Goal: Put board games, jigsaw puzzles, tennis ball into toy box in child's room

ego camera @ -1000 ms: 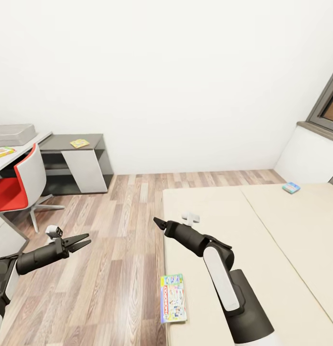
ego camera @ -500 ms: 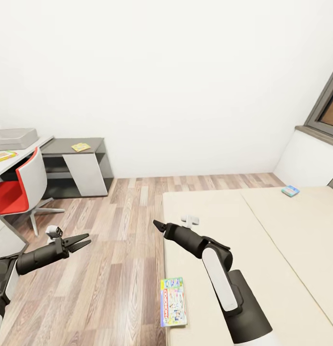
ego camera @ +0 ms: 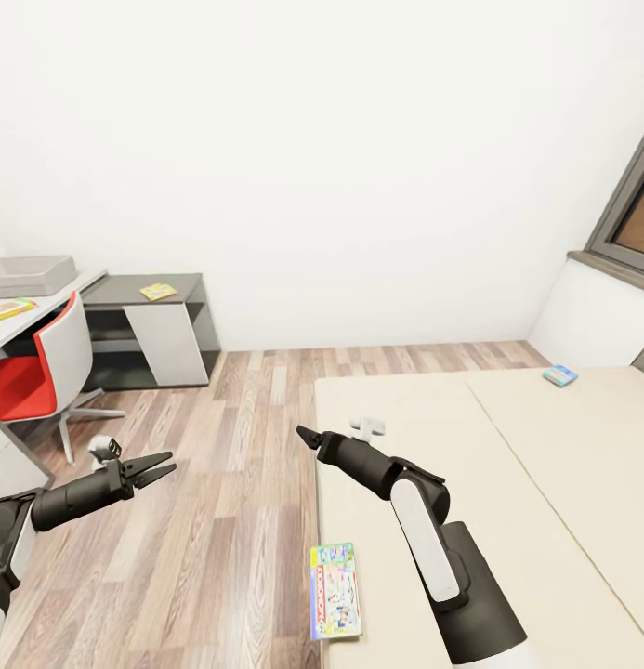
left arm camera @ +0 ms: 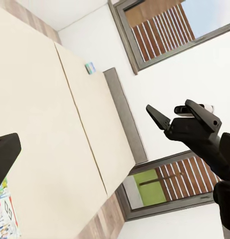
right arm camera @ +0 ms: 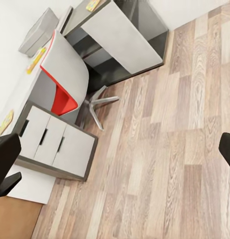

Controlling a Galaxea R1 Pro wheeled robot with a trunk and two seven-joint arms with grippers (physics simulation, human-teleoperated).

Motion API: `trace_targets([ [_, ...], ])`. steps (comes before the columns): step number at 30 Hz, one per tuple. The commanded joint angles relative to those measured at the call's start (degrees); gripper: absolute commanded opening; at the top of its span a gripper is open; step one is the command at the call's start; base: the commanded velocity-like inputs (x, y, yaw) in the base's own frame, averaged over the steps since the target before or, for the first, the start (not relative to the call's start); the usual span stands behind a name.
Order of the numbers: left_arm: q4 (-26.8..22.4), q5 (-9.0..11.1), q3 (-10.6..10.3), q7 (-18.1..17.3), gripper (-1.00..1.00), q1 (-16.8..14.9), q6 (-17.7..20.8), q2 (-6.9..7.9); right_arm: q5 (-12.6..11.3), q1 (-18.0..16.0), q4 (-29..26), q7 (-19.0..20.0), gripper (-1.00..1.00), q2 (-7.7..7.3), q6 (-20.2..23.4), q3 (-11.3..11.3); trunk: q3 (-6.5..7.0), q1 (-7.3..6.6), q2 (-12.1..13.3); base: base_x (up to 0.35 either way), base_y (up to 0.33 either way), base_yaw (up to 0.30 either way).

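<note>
the whole head view has slid a little since a second ago: the worktop (ego camera: 43, 302) and red chair (ego camera: 29, 386) sit lower in frame, the window lower too, so the shift is mostly vertical, with no real turn toward the desk side. the arms hold the same pose against the bed (ego camera: 507, 483), and no toy has moved. as a judgement, the robot is only settling its stance beside the bed; no toy is gathered yet and the pick has not begun.

nearest, a board game (ego camera: 335, 591) lies flat on the bed's near corner, by its floor-side edge. just beyond it the right gripper (ego camera: 308, 435) hovers over that same edge, empty; whether its fingers are apart i cannot tell from here. the left gripper (ego camera: 154, 467) hangs out over the wood floor, away from the bed, fingers apart and holding nothing.

further on, a second board game (ego camera: 560, 374) rests at the bed's far corner, under the window. across the floor from the bed, the toy box (ego camera: 29, 274) stands on the worktop with a flat colourful toy (ego camera: 7, 309) in front of it, and a puzzle (ego camera: 158, 291) lies on the dark corner section.

the left wrist view shows the bed's grey padded edge (left arm camera: 126, 124) and the far game (left arm camera: 90, 67) beside it. the right wrist view shows the white drawers (right arm camera: 55, 147) under the worktop, with that gripper's fingertips wide at the frame's two sides, so they are apart.
</note>
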Motion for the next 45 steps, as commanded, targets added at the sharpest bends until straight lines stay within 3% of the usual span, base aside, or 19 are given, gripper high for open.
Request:
trace_targets([
  [1, 0.0, 0.0, 0.0, -0.2, 1.0, 0.0, 0.6, 0.01, 0.0, 0.0, 0.0, 0.0, 1.0, 0.02, 0.3, -0.1, -0.02, 0.04, -0.1, 0.0, 0.0, 0.0],
  [45, 0.0, -0.5, 0.0, 0.0, 1.0, 0.0, 0.6, -0.11, 0.1, 0.0, 1.6, 0.1, 1.0, 0.02, 0.2, -0.3, 4.13, 0.04, -0.1, 0.0, 0.0, 0.0],
])
